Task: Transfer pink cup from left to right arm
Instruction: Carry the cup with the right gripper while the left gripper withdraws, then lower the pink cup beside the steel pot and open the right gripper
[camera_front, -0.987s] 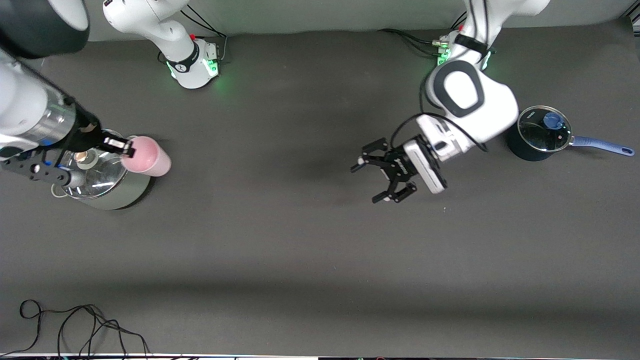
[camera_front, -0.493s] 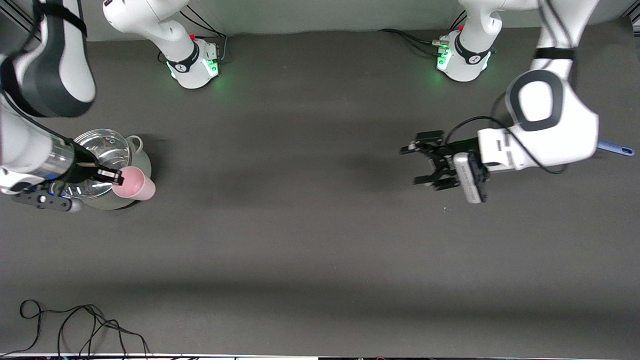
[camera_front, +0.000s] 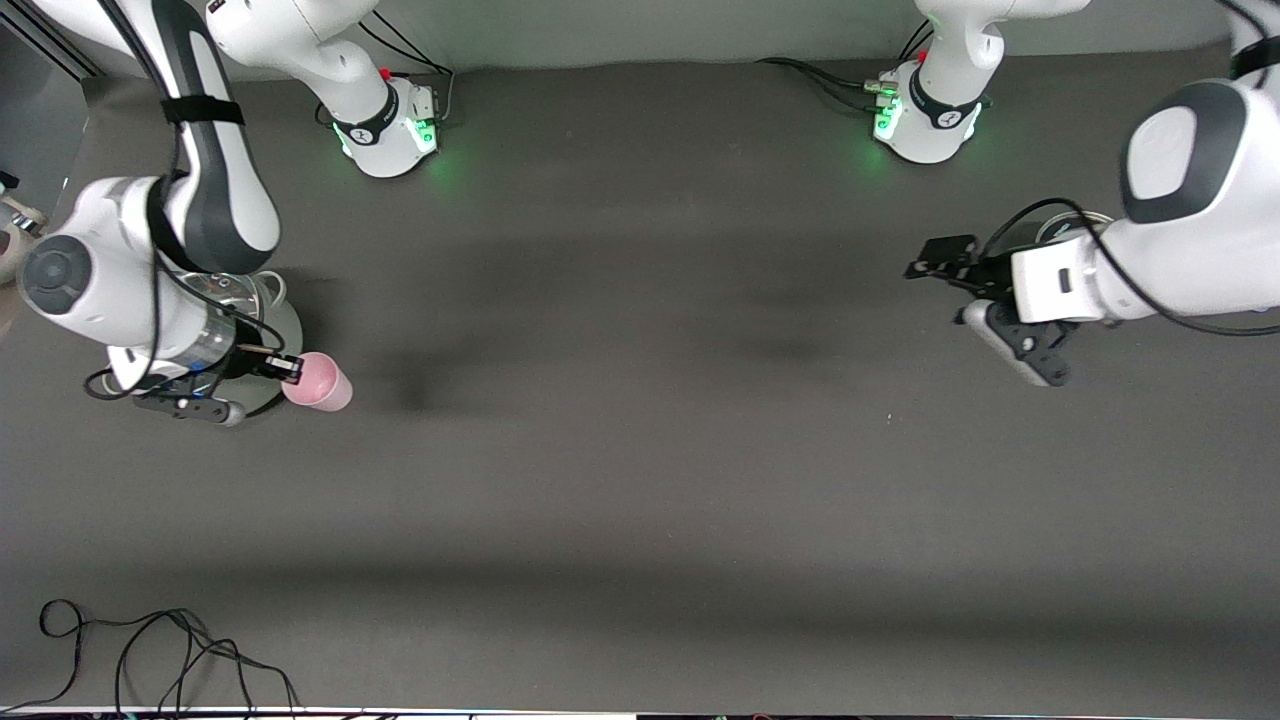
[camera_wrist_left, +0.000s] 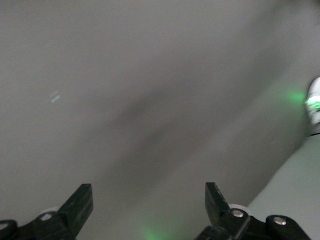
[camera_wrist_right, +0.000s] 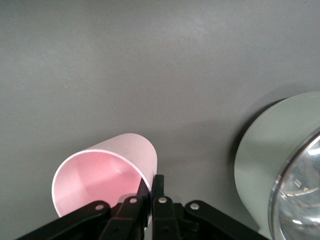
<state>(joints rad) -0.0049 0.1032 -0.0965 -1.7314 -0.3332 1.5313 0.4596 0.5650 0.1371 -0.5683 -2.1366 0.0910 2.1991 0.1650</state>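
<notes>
The pink cup hangs tipped on its side well above the table, close beside a steel pot. My right gripper is shut on the cup's rim, one finger inside the mouth and one outside. In the right wrist view the pink cup shows its open mouth, with the right gripper pinching its wall. My left gripper is open and holds nothing, over the table near the left arm's end. The left wrist view shows the left gripper with only bare table between its fingers.
The steel pot with a glass lid stands right next to the cup, partly under the right arm. A black cable lies coiled at the table's front edge at the right arm's end. The two arm bases stand at the back.
The right arm swung the cup round the pot and lowered it. The left arm pulled back toward its own end of the table, gripper still open.
</notes>
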